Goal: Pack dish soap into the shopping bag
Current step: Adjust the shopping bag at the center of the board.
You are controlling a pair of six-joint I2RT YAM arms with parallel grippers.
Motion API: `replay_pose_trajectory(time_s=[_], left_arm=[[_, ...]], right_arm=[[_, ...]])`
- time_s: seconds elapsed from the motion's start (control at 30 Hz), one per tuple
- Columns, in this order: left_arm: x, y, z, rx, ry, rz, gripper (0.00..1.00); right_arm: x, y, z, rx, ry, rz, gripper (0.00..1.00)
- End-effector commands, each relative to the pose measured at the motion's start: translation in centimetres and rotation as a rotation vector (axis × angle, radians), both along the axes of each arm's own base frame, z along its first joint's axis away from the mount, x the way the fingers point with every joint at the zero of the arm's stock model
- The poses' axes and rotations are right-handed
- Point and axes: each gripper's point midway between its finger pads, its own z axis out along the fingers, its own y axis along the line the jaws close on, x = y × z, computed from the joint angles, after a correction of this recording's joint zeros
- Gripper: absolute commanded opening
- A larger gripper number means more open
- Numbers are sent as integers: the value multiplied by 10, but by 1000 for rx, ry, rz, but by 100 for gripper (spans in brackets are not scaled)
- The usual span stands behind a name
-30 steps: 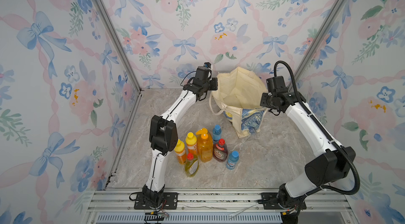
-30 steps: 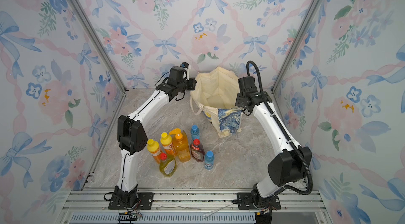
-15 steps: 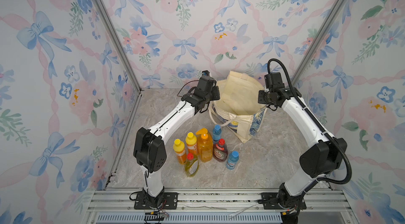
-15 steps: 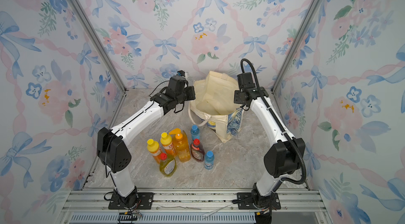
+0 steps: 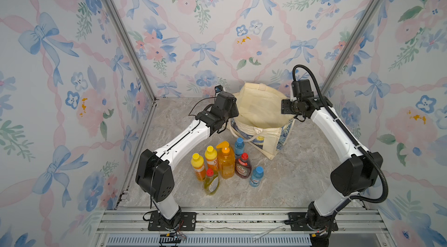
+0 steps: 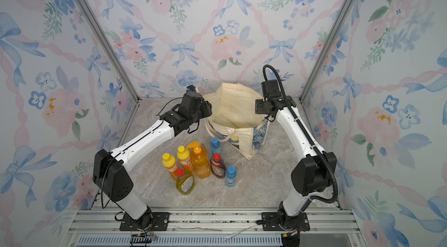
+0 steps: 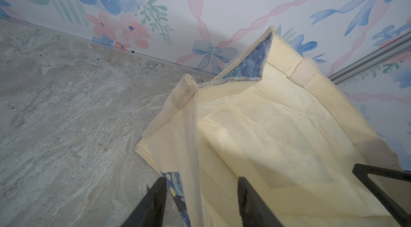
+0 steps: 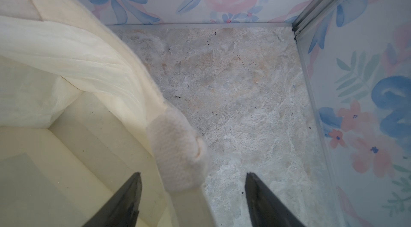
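The shopping bag (image 5: 261, 110) (image 6: 235, 110) stands open-mouthed at the back middle of the marble table, its blue-and-yellow print facing front. My left gripper (image 7: 201, 182) is open and straddles the bag's left rim (image 7: 191, 125), the cloth loose between its fingers. My right gripper (image 8: 193, 175) is open astride the bag's right rim, where a fuzzy cream patch (image 8: 178, 148) sits between its fingers. The dish soap (image 5: 211, 183) (image 6: 185, 183), a yellow-green bottle with a red cap, leans at the front of the bottle group, apart from both grippers.
Around the dish soap stand two orange bottles with yellow caps (image 5: 204, 161), an orange pump bottle (image 5: 226, 161), a brown red-capped bottle (image 5: 242, 166) and two small blue-capped bottles (image 5: 256, 176). Patterned walls close three sides. A metal rail (image 5: 229, 219) runs along the front.
Both grippers have opened wider, and the left has let go of the bag's rim. The left arm has swung lower and out to the left. The bag's mouth now stands wider.
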Motion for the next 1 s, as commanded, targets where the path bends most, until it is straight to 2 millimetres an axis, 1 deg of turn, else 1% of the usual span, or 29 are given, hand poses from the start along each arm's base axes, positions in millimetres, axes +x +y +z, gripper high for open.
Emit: replay_pose_trajectory(time_s=[0.0,0.03,0.1,0.2,0.27,0.37,0.53,0.63,0.73,0.8,0.87,0.97], left_arm=[[-4,7,21,14,-57,5,72],[-4,9,25,29,-72,2,77],[-4,14,37,71,-110,-10,81],[-6,27,53,122,-158,9,93],[-7,34,61,142,-181,8,98],[-12,46,71,164,-208,24,98],[-22,69,79,189,-228,67,98],[-29,87,81,187,-235,102,98],[-39,111,83,182,-241,163,98],[-46,125,81,174,-243,195,98],[-53,139,79,160,-244,233,98],[-63,152,73,137,-243,264,98]], right_arm=[[-18,-4,37,-25,-67,-2,82],[-22,-5,42,-28,-76,-4,86],[-29,-7,52,-26,-96,-10,92],[-41,-6,66,-14,-120,-2,96],[-49,-3,74,-10,-135,11,97],[-62,3,84,-4,-149,31,97],[-92,20,99,11,-174,105,96],[-114,40,106,29,-195,205,93],[-136,62,111,37,-218,307,92],[-149,74,111,38,-221,359,91],[-163,87,107,46,-211,412,89],[-186,101,94,51,-198,466,87]])
